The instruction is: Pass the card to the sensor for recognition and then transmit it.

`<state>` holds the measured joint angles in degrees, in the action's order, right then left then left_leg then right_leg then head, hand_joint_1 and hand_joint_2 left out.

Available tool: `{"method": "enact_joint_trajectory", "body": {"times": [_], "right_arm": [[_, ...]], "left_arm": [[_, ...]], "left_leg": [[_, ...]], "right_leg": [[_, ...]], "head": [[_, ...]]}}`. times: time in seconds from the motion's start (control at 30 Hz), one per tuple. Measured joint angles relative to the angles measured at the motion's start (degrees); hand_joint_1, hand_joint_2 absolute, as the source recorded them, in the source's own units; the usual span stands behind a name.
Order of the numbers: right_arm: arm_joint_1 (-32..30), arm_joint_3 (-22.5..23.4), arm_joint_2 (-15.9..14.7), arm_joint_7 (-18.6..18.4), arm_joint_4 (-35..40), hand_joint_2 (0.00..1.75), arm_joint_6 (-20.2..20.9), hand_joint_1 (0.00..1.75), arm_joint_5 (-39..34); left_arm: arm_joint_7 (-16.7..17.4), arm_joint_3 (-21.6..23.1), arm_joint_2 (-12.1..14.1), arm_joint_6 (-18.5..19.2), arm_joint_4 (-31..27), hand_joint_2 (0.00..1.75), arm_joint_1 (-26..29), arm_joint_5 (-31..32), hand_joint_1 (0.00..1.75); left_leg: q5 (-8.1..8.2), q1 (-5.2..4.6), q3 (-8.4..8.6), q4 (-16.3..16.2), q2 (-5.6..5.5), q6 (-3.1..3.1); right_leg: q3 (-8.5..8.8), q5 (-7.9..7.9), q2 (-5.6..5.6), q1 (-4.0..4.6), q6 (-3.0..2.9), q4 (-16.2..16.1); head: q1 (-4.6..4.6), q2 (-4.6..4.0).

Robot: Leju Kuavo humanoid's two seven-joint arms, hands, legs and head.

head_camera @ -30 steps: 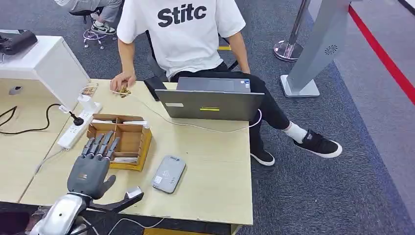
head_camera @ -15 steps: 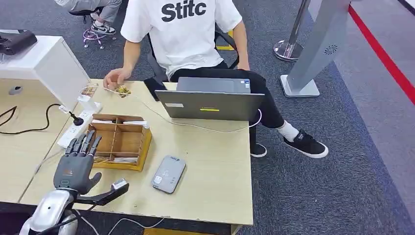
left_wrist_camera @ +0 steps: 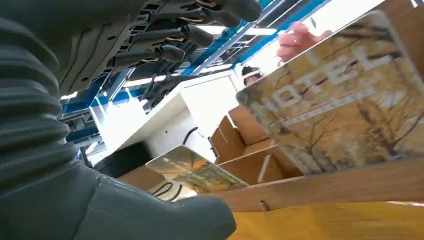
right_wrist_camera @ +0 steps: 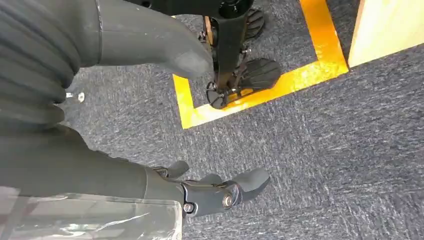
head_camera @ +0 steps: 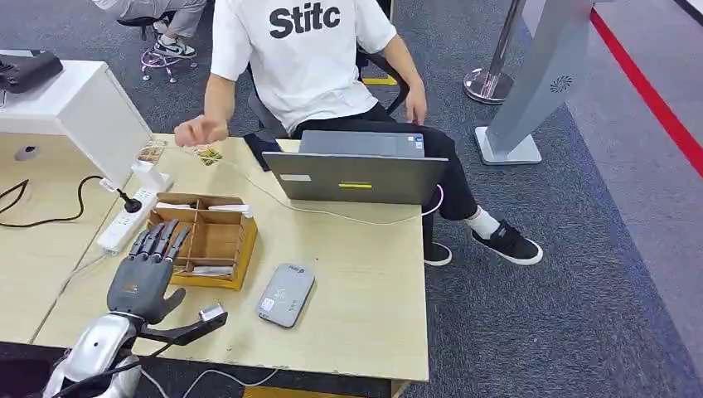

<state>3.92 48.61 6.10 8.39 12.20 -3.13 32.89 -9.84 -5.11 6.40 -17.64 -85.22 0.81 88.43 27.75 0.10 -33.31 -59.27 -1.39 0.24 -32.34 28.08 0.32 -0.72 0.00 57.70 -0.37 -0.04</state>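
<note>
The left hand hovers over the near left part of the counter, its fingers stretched out and spread, reaching over the near edge of a wooden box with compartments. It holds nothing; the thumb sticks out to the side, apart from the fingers. In the left wrist view the hand shows from close behind, with its dark fingers fanned out above the box wall. A card printed with autumn trees and the word HOTEL leans upright in the box, and a second card with a similar picture stands in a compartment further in.

A grey card reader lies flat on the counter just beside the box, on its right. A laptop stands behind it, and a power strip lies left of the box. A person in a white shirt sits at the far side, one hand over the counter's back corner.

The right hand hangs beside the counter over grey carpet, its fingers loosely curled and holding nothing.
</note>
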Motion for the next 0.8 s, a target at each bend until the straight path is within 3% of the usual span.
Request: {"method": "enact_joint_trajectory", "body": {"times": [0.7,0.73,0.8], "right_arm": [[0.1,0.9,0.0,0.4,0.1,1.75,0.1,0.00,1.7],[0.1,1.0,0.0,0.4,0.1,1.75,0.1,0.00,1.8],[0.1,1.0,0.0,0.4,0.2,1.75,0.0,0.00,1.9]], "left_arm": [[-0.4,3.4,-0.3,0.0,2.8,1.75,-1.0,-0.7,0.02],[-0.4,3.6,-0.3,0.0,3.0,1.75,-1.0,-0.7,1.75],[-0.4,3.6,-0.3,0.1,3.0,1.75,-1.0,-0.8,1.75]], "left_leg": [[0.00,0.00,0.00,0.0,0.00,0.00],[0.00,0.00,0.00,0.0,0.00,0.00],[0.00,0.00,0.00,0.0,0.00,0.00]], "right_leg": [[0.00,0.00,0.00,0.00,0.00,0.0],[0.00,0.00,0.00,0.00,0.00,0.0],[0.00,0.00,0.00,0.00,0.00,0.0]], "head": [[0.00,0.00],[0.00,0.00],[0.00,0.00]]}}
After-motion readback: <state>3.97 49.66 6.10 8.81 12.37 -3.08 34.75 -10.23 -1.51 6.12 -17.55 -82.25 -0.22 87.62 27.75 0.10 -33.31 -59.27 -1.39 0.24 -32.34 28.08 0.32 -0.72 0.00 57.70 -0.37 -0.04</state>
